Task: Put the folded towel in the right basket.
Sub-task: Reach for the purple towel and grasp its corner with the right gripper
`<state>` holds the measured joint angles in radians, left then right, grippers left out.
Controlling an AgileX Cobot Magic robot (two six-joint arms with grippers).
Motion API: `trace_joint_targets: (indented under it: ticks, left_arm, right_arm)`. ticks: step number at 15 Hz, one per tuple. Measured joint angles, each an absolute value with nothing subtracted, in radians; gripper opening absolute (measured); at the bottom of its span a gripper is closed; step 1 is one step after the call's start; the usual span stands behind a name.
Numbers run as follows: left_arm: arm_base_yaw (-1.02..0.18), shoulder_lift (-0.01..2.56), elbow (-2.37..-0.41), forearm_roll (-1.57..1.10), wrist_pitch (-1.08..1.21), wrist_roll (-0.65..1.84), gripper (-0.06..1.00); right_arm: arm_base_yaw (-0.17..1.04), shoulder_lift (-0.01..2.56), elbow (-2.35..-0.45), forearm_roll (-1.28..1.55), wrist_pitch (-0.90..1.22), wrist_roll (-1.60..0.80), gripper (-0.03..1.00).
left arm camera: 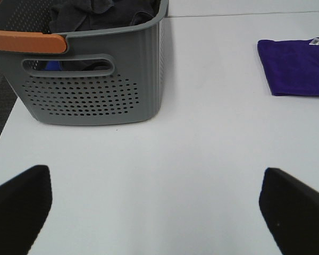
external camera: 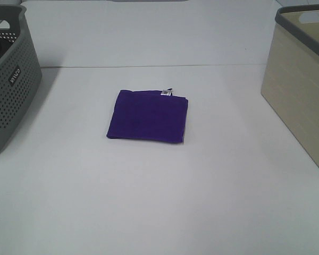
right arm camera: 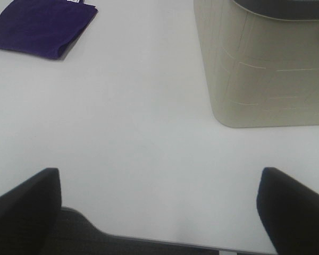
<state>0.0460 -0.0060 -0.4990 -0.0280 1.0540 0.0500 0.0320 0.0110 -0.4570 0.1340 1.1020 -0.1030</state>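
A folded purple towel (external camera: pixel 148 116) with a small white tag lies flat in the middle of the white table. It also shows in the left wrist view (left arm camera: pixel 296 66) and the right wrist view (right arm camera: pixel 41 26). The right basket (external camera: pixel 303 85) is beige with a grey rim and stands at the table's right edge; it also shows in the right wrist view (right arm camera: pixel 260 64). My left gripper (left arm camera: pixel 157 210) is open over bare table, well short of the towel. My right gripper (right arm camera: pixel 159 210) is open near the table's front edge, apart from towel and basket. Neither arm shows in the exterior view.
A grey perforated basket (external camera: pixel 10 79) stands at the left edge of the table; the left wrist view shows dark clothes in the grey basket (left arm camera: pixel 95 79) and an orange handle (left arm camera: pixel 26 41). The white table (external camera: pixel 159 202) spreads between the baskets.
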Motion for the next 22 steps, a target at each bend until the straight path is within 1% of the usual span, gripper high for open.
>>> trace_joint_targets:
  ticks: [3, 6, 8, 9, 10, 13, 15, 17, 19, 22]
  left_arm:
    - [0.046, -0.006, -0.499, -0.028, 1.053, 0.05, 0.99]
    - [0.031, -0.006, -0.499, -0.028, 1.053, 0.05, 0.99]
    - [0.027, -0.006, -0.499, -0.028, 1.053, 0.05, 0.99]
    - [0.027, -0.006, -0.499, -0.028, 1.053, 0.05, 0.99]
    - [0.027, -0.006, -0.499, -0.028, 1.053, 0.05, 0.99]
    - [0.027, -0.006, -0.499, -0.028, 1.053, 0.05, 0.99]
    - [0.027, -0.006, -0.499, -0.028, 1.053, 0.05, 0.99]
    - [0.027, -0.006, -0.499, -0.028, 1.053, 0.05, 0.99]
    - [0.027, -0.006, -0.499, -0.028, 1.053, 0.049, 0.99]
    - [0.027, -0.006, -0.499, -0.028, 1.053, 0.049, 0.99]
  right_arm:
    - [0.032, 0.224, -0.537, 0.137, 1.102, -0.109, 0.96]
    - [0.032, 0.63, -0.818, 0.146, 1.202, -0.109, 0.96]
    - [0.032, 0.827, -0.993, 0.149, 1.209, -0.109, 0.96]
    - [0.032, 0.871, -1.027, 0.154, 1.209, -0.108, 0.96]
    - [0.032, 1.007, -1.109, 0.227, 1.209, -0.102, 0.96]
    - [0.032, 1.208, -1.152, 0.424, 1.211, -0.109, 0.96]
    - [0.079, 1.359, -1.167, 0.535, 1.144, -0.148, 0.96]
    - [0.171, 1.544, -1.221, 0.581, 1.064, -0.172, 0.96]
    - [0.237, 1.719, -1.348, 0.592, 1.042, -0.173, 0.96]
    - [0.25, 1.927, -1.52, 0.618, 1.042, -0.174, 0.96]
